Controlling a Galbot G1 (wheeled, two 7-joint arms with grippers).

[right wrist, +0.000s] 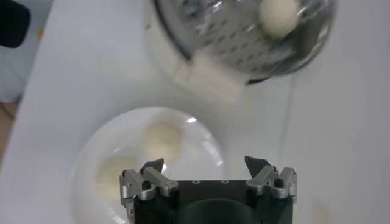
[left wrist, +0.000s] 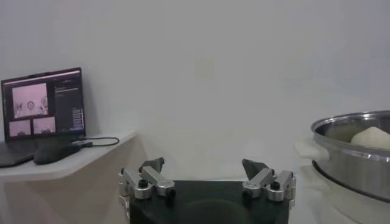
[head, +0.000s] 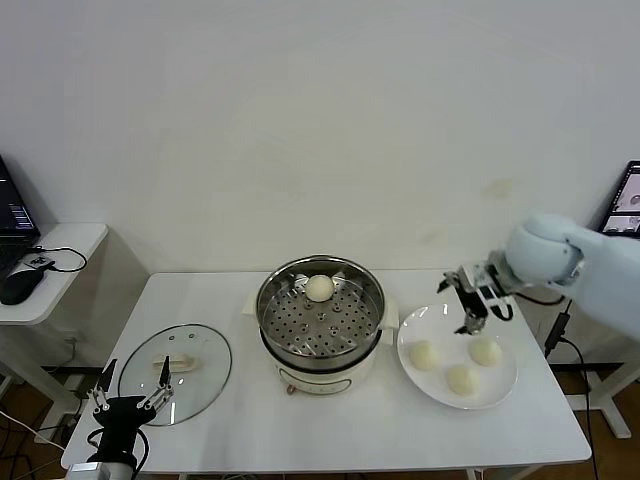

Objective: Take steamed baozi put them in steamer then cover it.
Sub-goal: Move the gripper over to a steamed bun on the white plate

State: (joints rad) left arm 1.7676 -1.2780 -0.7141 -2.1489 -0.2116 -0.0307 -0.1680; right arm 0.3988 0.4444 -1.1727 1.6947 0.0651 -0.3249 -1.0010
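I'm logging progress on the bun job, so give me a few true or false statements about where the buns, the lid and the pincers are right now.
1. One baozi lies in the steamer. True.
2. The plate holds four buns. False: it holds three.
3. The cover sits on the steamer. False: it lies on the table, on the steamer's left.
4. The right pincer is open, empty, above the plate's edge. True.
5. The left pincer grips the cover's handle. False: it is open, holding nothing, at the near edge of the cover.
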